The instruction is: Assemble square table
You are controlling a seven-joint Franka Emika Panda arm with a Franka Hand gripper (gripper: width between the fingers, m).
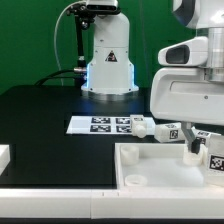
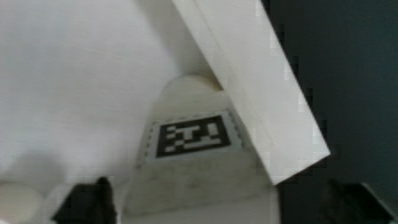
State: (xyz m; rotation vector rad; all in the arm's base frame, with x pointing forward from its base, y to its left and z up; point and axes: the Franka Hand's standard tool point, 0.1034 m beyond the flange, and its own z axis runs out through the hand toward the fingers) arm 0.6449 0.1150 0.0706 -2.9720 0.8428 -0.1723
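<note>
Exterior view shows one white square tabletop (image 1: 160,170), a tray with a raised rim, lying on the black desk (image 1: 40,115) at its near edge, toward the corner on the exterior view's right. Just behind the tabletop's far rim lie short white legs with black-and-white tags. I count two there, a first leg (image 1: 142,124) and a second leg (image 1: 172,130) close together, and a third tagged leg (image 1: 214,152) sits under the arm. More may be hidden, so I cannot give the full number. One marker board (image 1: 100,124) lies flat near the middle of the desk, in front of the robot base (image 1: 108,60) at the far edge. The single arm (image 1: 185,95) reaches in from the exterior view's right, wrist pointing down, with the gripper (image 1: 195,148) low over the tabletop's near right corner. In the wrist view one leg (image 2: 192,150) stands tag-up against the tabletop's rim, on the white tabletop (image 2: 89,80), between the dark fingers (image 2: 86,203). I cannot tell whether they pinch the leg or only straddle it.
</note>
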